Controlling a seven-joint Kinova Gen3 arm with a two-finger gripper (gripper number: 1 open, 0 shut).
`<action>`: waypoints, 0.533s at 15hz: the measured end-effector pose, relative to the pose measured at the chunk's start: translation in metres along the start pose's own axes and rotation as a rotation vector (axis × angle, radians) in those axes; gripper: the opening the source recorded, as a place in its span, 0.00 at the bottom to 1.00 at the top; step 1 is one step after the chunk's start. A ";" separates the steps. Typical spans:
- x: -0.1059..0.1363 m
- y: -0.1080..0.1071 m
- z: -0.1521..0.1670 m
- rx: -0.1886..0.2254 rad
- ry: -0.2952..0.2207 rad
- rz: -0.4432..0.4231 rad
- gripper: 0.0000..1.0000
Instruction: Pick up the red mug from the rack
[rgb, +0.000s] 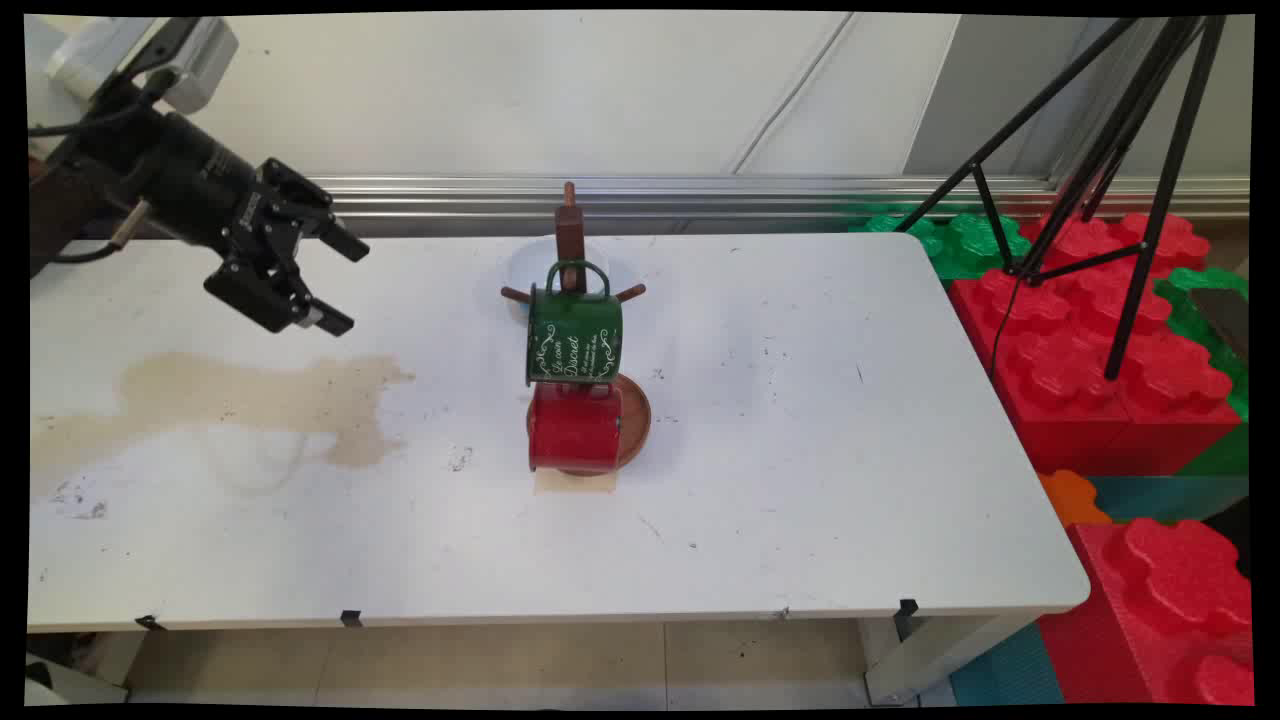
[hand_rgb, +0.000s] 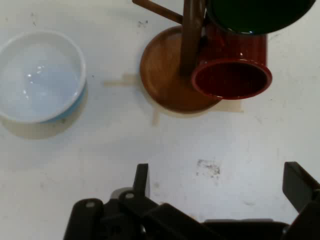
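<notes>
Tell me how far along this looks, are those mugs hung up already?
Done, it seems: the green mug and the red mug both hang on the wooden mug tree. In hand: nothing; the gripper is open, empty, raised left of the tree. Left over: only a white bowl sits loose on the table; whether it matters, I cannot tell.

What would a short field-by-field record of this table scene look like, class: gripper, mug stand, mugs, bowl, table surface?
Gripper: gripper open, holding nothing, raised over the table's left part
Stand: wooden mug stand with pegs and a round base, mid-table
Mugs: green mug hangs on the stand; red mug hangs below it, just above the base
Bowl: white bowl behind the stand, nothing visible in it
Table: white table with a brownish stain on the left
</notes>
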 end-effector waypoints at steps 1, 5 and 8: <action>-0.002 0.004 0.002 -0.003 0.002 -0.009 1.00; -0.011 0.022 0.012 -0.024 0.005 -0.038 1.00; -0.016 0.030 0.020 -0.036 0.005 -0.053 1.00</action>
